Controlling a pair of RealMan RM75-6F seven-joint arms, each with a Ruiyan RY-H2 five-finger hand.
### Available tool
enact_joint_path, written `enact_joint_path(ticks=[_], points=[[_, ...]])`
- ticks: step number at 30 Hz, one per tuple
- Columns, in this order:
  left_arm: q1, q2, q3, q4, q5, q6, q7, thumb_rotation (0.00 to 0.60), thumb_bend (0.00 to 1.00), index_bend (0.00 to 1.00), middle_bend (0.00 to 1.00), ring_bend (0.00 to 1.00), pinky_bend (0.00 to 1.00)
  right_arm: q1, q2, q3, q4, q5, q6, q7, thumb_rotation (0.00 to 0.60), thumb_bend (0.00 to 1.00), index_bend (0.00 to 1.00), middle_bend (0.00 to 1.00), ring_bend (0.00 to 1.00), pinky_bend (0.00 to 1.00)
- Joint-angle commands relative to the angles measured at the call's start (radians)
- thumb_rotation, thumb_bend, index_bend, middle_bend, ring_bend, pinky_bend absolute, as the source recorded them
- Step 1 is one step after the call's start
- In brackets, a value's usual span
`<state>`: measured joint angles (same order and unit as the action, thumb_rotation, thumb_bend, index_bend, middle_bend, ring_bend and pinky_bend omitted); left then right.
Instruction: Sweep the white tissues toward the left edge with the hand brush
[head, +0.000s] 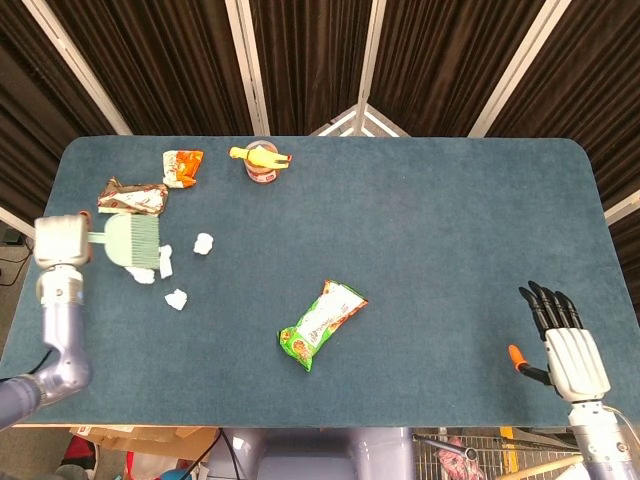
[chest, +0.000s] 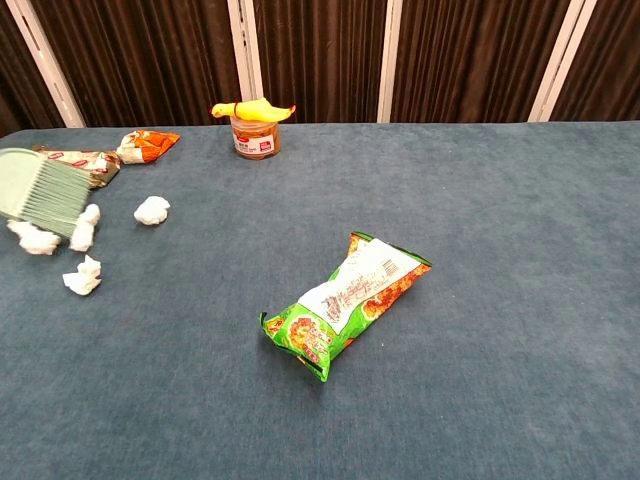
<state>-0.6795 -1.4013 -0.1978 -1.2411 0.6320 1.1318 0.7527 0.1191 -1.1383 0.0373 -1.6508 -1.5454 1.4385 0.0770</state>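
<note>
- Your left hand (head: 60, 243) with the hand brush (head: 133, 241) sits near the table's (head: 450, 220) nine o'clock edge.
- Crumpled tissues (head: 203, 243) lie just beside the bristles at three and five o'clock.
- A green snack bag (head: 321, 324) blocks the centre.
</note>
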Motion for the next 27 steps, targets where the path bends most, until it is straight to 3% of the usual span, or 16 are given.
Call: enact_joint_path(ticks=[1,7,13,21,27], points=[[0.032,0.055,-0.015,-0.045,0.054,0.021,-0.082,0.600,0.76,0.80,1.00,1.00,0.99,0.001,-0.002,0.001,0.001,-0.003,0.001,-0.004,0.600,0.34,0.00,0.00,0.00,0.00],[0.019,0.067,-0.044,-0.097,0.132,0.036,-0.150,0.600,0.76,0.80,1.00,1.00,0.99,0.003,-0.007,0.000,0.003,-0.005,-0.001,-0.007,0.600,0.34,0.00,0.00,0.00,0.00],[-0.039,-0.013,-0.057,-0.109,0.111,0.026,-0.071,0.600,0.76,0.80,1.00,1.00,0.99,0.006,-0.005,0.001,0.002,-0.003,-0.005,0.001,0.600,0.34,0.00,0.00,0.00,0.00],[-0.158,-0.214,-0.103,0.048,0.016,-0.012,0.044,0.600,0.76,0.80,1.00,1.00,0.99,0.009,-0.002,0.002,0.005,0.002,-0.014,0.021,0.600,0.34,0.00,0.00,0.00,0.00],[-0.197,-0.316,-0.103,0.155,-0.039,-0.037,0.109,0.600,0.76,0.80,1.00,1.00,0.99,0.007,0.003,0.003,0.007,0.009,-0.014,0.037,0.600,0.34,0.00,0.00,0.00,0.00]])
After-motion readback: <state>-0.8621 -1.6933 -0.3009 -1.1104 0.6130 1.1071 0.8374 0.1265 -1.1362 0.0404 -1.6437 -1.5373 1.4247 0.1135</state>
